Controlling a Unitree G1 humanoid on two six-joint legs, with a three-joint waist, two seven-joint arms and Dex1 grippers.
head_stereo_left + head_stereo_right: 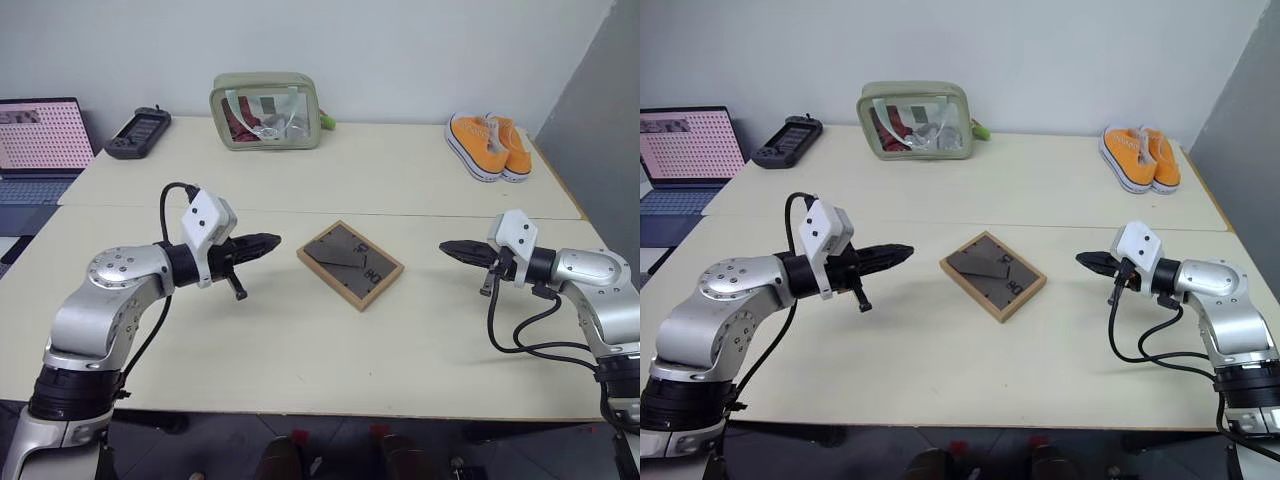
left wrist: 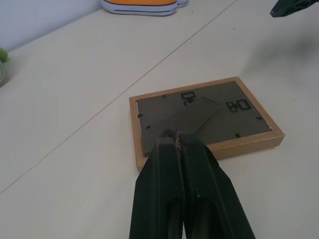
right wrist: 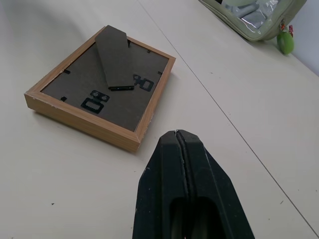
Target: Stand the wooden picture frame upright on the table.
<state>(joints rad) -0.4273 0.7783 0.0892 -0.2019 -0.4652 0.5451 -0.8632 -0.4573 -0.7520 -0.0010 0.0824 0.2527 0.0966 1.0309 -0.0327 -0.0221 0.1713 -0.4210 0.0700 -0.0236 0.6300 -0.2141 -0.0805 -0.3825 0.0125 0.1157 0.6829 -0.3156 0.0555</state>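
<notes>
- laptop (image 1: 40,140) at far left edge, screen lit, off the counter's (image 1: 250,340) left side
- black handheld device (image 1: 138,131) on far left corner of counter
- left pincer (image 1: 268,241) held above counter, left of the frame, fingers pressed together, nothing held; tip aims toward the frame, apart from it
- green pouch with clear window (image 1: 266,110) at the back, left of middle, standing by the wall; small green thing (image 3: 285,42) just beside it
- wooden picture frame (image 1: 350,264) lies flat near counter middle, just in front of the seam (image 1: 400,213), face down, dark back up, turned at an angle
- easel stand (image 3: 113,57) folded flat against the back, black markings (image 2: 238,105) visible on it; frame not upright
- frame sits between both pincers, touching neither
- right pincer (image 1: 450,247) held above counter, right of the frame, fingers closed tight, empty; tip aims toward the frame, clear gap to it
- black cable (image 1: 520,335) loops under right wrist
- orange sneakers (image 1: 488,145) at far right back corner of counter, pair side by side, well apart from frame
</notes>
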